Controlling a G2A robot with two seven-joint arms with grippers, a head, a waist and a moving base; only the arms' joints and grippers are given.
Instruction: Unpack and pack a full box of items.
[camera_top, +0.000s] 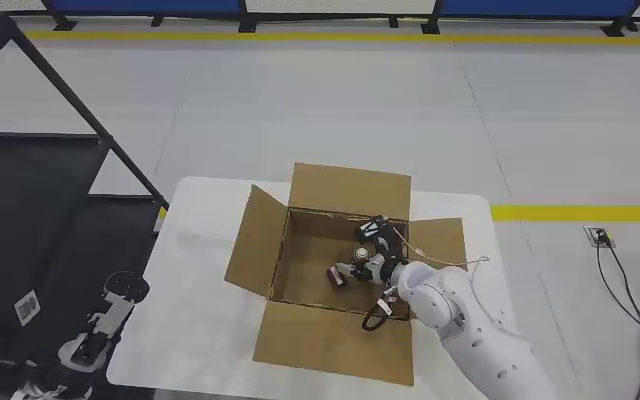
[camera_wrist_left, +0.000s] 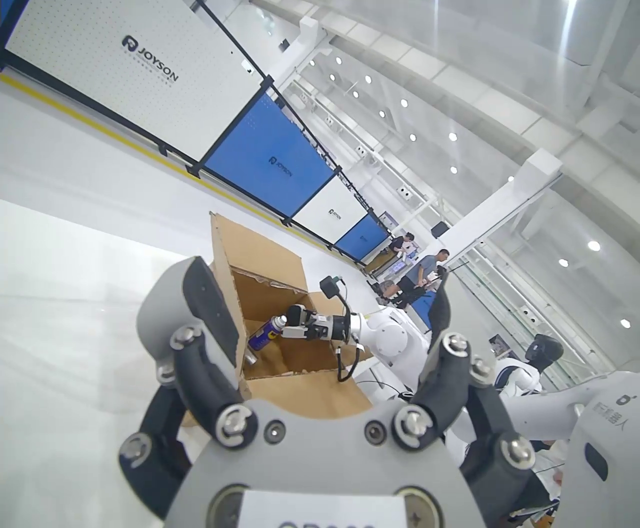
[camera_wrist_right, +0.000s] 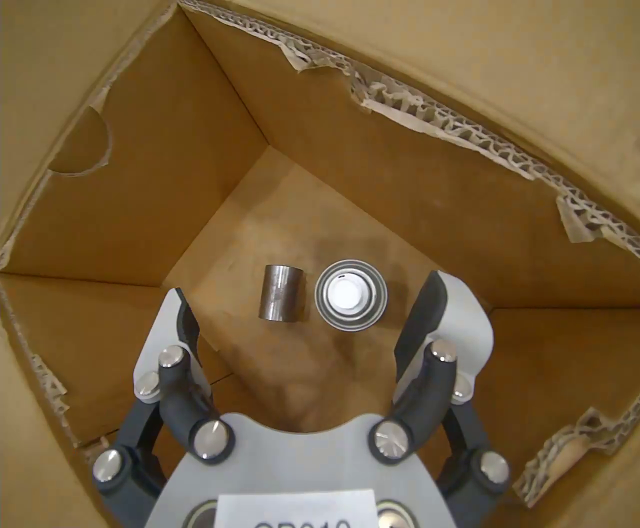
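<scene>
Inside the cardboard box (camera_wrist_right: 150, 200), my right gripper (camera_wrist_right: 306, 287) hangs spread above the spray can (camera_wrist_right: 350, 295); a closing finger could clip the metal sleeve (camera_wrist_right: 281, 299) at its eight o'clock.

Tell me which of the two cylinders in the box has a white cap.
The spray can, seen end-on with a white cap in its ringed metal top. The dark tube beside it is plain, capless, and shows its side.

A pale floor (camera_top: 300, 100) with a yellow line (camera_top: 330, 36) — blue and white panels (camera_wrist_left: 270, 165) beyond, round ceiling lights (camera_wrist_left: 452, 136) overhead.
</scene>
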